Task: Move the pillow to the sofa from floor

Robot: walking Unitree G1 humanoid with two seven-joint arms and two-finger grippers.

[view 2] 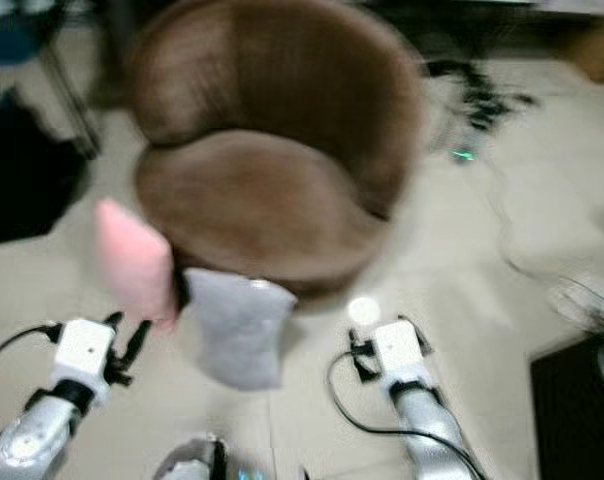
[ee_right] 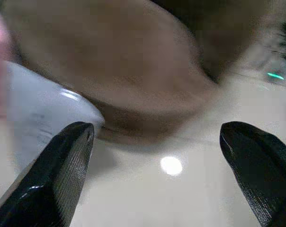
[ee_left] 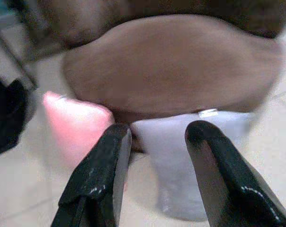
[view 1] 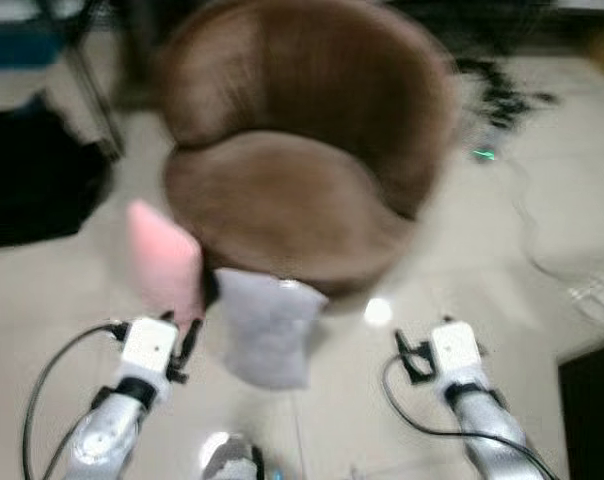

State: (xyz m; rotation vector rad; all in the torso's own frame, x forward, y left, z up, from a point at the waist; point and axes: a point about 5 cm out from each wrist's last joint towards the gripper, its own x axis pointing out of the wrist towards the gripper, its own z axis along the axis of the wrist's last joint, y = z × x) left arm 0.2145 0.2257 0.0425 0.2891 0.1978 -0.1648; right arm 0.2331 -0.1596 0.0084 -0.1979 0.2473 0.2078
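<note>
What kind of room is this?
Probably an office or a lab: a round brown sofa chair on a pale tiled floor, with a pink pillow and a grey pillow leaning against it.

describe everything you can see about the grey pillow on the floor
The grey pillow is a soft, pale grey fabric cushion, roughly rectangular, with a small white tag near its top edge. It stands on the light tiled floor, leaning upright against the front base of the round brown sofa. A pink pillow stands close beside it on the robot's left. The left gripper, fingers open, is aimed at it without touching; the right gripper is open beside it.
</note>
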